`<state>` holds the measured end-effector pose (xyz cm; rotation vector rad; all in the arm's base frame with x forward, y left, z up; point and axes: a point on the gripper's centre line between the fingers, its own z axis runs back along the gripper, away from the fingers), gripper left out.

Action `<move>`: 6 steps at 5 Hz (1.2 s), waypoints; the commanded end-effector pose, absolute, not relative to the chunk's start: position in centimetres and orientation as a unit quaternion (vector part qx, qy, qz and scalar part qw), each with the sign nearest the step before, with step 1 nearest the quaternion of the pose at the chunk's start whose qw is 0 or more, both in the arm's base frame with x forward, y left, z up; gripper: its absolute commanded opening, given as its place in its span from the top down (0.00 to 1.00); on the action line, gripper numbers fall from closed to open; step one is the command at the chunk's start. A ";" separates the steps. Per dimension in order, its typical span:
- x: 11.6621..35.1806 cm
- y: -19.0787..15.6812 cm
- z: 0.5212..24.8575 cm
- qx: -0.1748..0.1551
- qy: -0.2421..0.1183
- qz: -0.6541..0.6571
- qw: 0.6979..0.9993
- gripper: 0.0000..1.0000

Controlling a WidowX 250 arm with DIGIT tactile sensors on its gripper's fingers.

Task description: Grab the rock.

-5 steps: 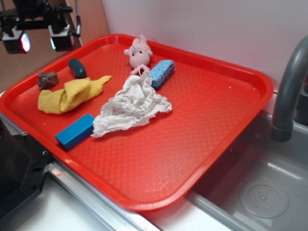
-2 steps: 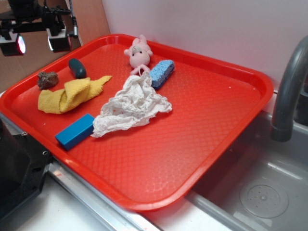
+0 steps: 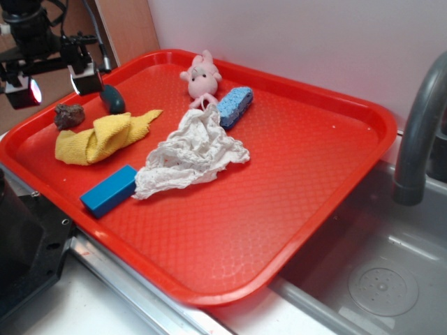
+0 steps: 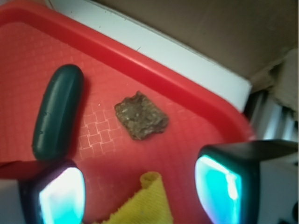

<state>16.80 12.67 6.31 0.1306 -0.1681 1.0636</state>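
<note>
Looking at the wrist view, you see the rock (image 4: 141,115) near the middle of the frame: a small, lumpy, brownish-grey stone with a rough, pitted surface and an uneven, roughly squarish outline. It lies on the red tray (image 4: 28,44) close to the rim, apart from everything around it. To its left is a smooth dark teal oval object (image 4: 57,112), and below it, at the bottom edge, the tip of a yellow cloth (image 4: 148,200).

In the exterior view you find the rock (image 3: 69,115) at the upper left of the tray (image 3: 307,188), just above the yellow cloth (image 3: 101,136) and left of the teal oval (image 3: 112,99). Your claw (image 3: 54,82) hovers over that corner with its fingers spread wide, one on each side of the rock and clear of it; their pads glow at the lower corners of the wrist view.

You will find no readable brand, label or writing on anything in either view.
</note>
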 end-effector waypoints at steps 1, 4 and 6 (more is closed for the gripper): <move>15.6 14.8 4.3 0.070 -0.070 0.529 0.843 0.00; 16.7 16.3 2.8 0.102 -0.071 0.521 0.845 0.00; 18.3 17.3 3.3 0.100 -0.081 0.519 0.845 0.19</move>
